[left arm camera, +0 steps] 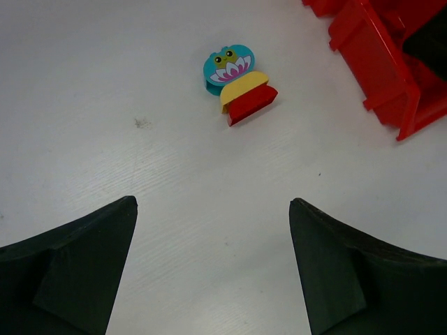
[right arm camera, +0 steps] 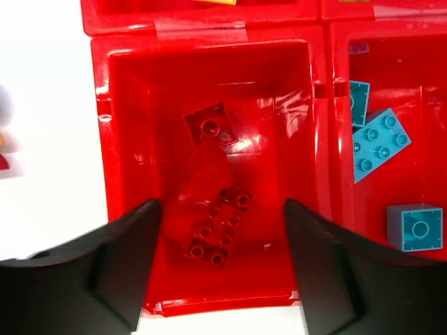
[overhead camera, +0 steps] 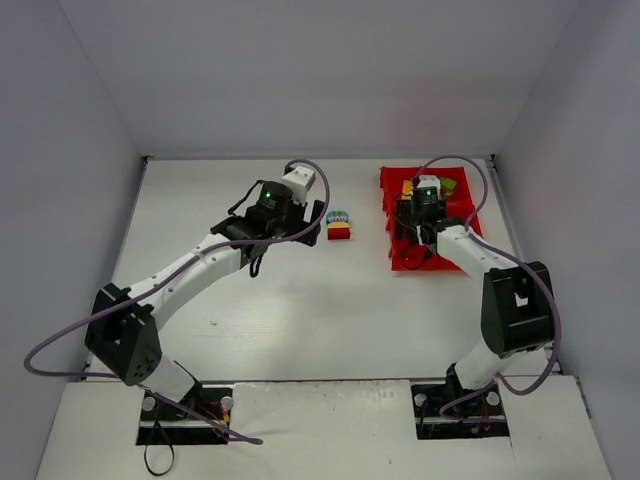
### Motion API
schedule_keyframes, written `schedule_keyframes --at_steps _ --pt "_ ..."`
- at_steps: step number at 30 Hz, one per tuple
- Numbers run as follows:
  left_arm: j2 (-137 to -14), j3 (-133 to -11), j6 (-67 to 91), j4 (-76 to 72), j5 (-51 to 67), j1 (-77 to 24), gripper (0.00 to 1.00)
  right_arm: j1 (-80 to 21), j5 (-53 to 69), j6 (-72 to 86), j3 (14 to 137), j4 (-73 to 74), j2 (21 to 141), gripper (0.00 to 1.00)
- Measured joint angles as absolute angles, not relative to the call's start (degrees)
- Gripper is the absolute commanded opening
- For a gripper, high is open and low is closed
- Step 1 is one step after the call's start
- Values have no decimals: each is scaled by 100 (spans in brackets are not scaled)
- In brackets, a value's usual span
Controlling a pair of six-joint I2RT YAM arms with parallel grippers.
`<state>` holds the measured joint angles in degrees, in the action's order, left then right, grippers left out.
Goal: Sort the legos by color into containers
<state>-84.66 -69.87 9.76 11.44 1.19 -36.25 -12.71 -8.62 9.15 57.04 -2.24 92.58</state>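
Three legos lie bunched on the table: a teal one with a frog and flower picture (left arm camera: 227,66), a yellow one (left arm camera: 244,85) and a red one (left arm camera: 251,105); in the top view this bunch (overhead camera: 339,225) sits between the arms. My left gripper (left arm camera: 213,202) hangs open just short of them, with nothing between its fingers. The containers are a red four-bin tray (overhead camera: 385,180). My right gripper (right arm camera: 222,204) stands open above one bin (right arm camera: 101,139), where a long red brick (right arm camera: 216,234) and a square red brick (right arm camera: 211,125) lie loose.
The bin to the right holds teal bricks (right arm camera: 377,143). In the top view the far bins show yellow (overhead camera: 408,187) and green (overhead camera: 448,186) pieces. The tray's corner (left arm camera: 377,63) lies right of the loose legos. White walls enclose the table.
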Motion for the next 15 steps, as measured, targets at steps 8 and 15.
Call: schedule_keyframes --at_steps 8,15 --pt "-9758 -8154 2394 1601 -593 -3872 83 -1271 -814 958 5697 -231 8831 72" --pt "-11395 -9660 3009 2222 -1048 -4139 83 -1271 -600 1138 5485 -381 8005 72"
